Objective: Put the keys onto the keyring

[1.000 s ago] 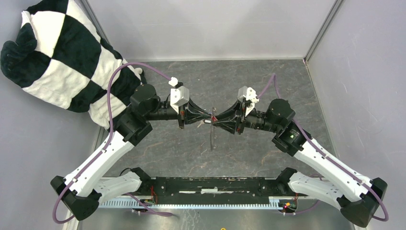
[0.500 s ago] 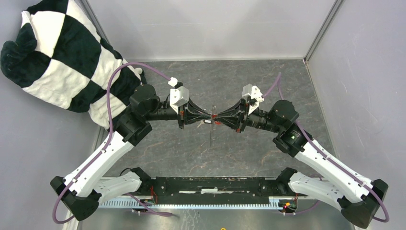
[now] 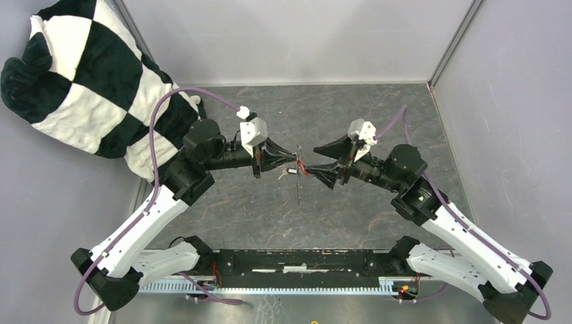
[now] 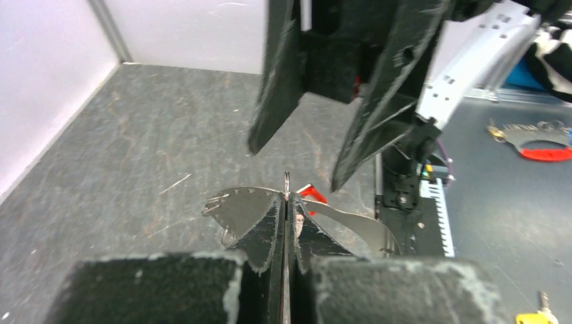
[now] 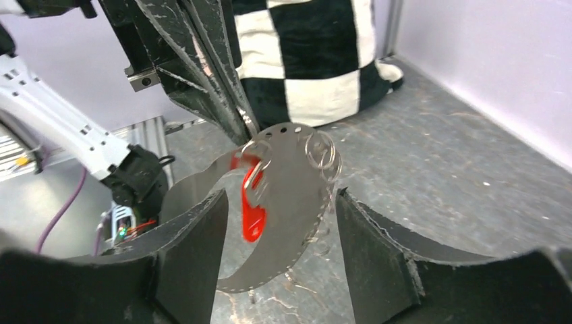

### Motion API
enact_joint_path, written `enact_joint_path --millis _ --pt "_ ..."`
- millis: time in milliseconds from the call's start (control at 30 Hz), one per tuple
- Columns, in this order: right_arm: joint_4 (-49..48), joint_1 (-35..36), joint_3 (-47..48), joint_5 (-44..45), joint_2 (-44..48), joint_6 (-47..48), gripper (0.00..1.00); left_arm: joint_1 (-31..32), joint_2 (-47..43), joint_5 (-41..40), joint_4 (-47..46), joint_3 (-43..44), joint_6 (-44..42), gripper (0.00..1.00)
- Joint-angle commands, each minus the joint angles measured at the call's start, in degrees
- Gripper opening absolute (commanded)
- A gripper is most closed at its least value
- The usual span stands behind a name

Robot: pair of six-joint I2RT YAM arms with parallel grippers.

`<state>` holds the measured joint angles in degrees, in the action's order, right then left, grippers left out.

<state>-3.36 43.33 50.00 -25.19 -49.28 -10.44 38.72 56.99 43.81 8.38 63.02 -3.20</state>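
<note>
Arms reaching inward: L claw (image 3: 295, 160) clamping tight on keyring (image 5: 291, 202); R claw (image 3: 314, 160) gaping wide, empty, straddling red-tag key (image 5: 253, 210).

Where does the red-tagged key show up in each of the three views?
Top external: the red-tagged key is a small red fleck at centre, between the two arms' tips.
Left wrist: a red sliver just right of the left gripper.
Right wrist: lower left of centre, hanging against the keyring, between the fingers of the open right gripper.
Shared landmark: the left gripper, clamped on the keyring.
</note>
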Motion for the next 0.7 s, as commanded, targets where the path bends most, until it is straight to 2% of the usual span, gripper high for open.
enact_joint_path --millis 0,200,333,567,667 --pt "0.1 -0.2 -1.5 8.4 5.0 2.6 0.68 0.0 -0.9 -9.5 -2.8 1.1 -0.1 0.02" --pt "-3.7 1.0 -4.3 6.1 4.5 2.3 0.8 0.1 -0.6 -15.0 -4.1 0.5 1.6 0.02" --pt "-8.7 5.2 -6.9 7.2 2.5 5.5 0.98 0.1 0.0 -17.1 -4.8 0.8 1.5 0.02" --pt "-10.5 11.8 -4.9 17.5 -4.5 8.9 0.97 0.0 0.7 -21.1 -4.3 1.4 0.6 0.02" --pt "-11.2 12.2 -4.4 23.8 -7.0 7.7 0.79 0.1 0.7 -20.6 -4.3 1.4 1.0 0.02"
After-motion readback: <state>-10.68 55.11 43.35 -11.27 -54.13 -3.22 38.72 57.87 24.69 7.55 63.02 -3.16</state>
